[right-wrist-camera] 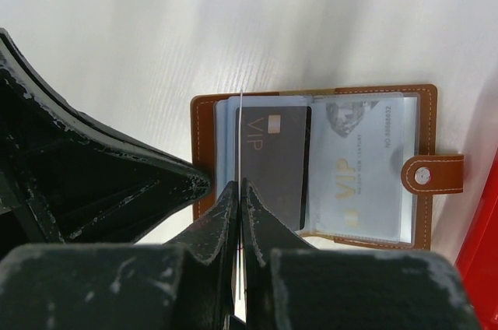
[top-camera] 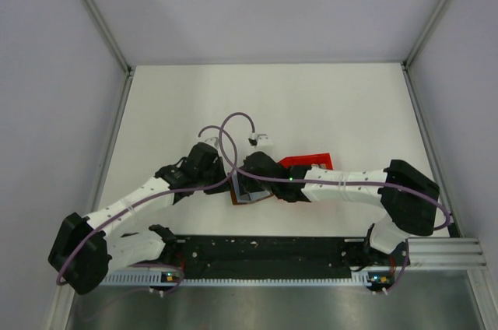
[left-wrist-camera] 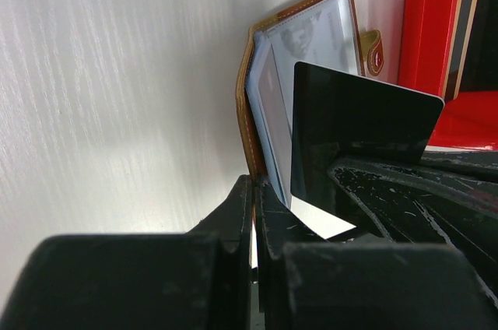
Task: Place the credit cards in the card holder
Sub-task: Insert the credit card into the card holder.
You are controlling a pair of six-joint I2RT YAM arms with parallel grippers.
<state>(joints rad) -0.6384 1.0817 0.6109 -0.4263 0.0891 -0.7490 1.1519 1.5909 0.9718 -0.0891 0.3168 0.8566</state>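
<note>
— What is sitting on that white table [top-camera: 327,104]?
— A small red box [top-camera: 306,162] is lying open near the middle, and pale grey walls [top-camera: 272,3] are closing in three sides.

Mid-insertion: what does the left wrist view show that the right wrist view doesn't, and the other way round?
Left wrist only: the broad face of the held dark card, upright in the right end effector, and spare cards standing inside the red box. Right wrist only: the held card edge-on as a thin line, and a black VIP card and a pale VIP card lying in the holder. Both: the open card holder, its snap tab and some red box.
</note>
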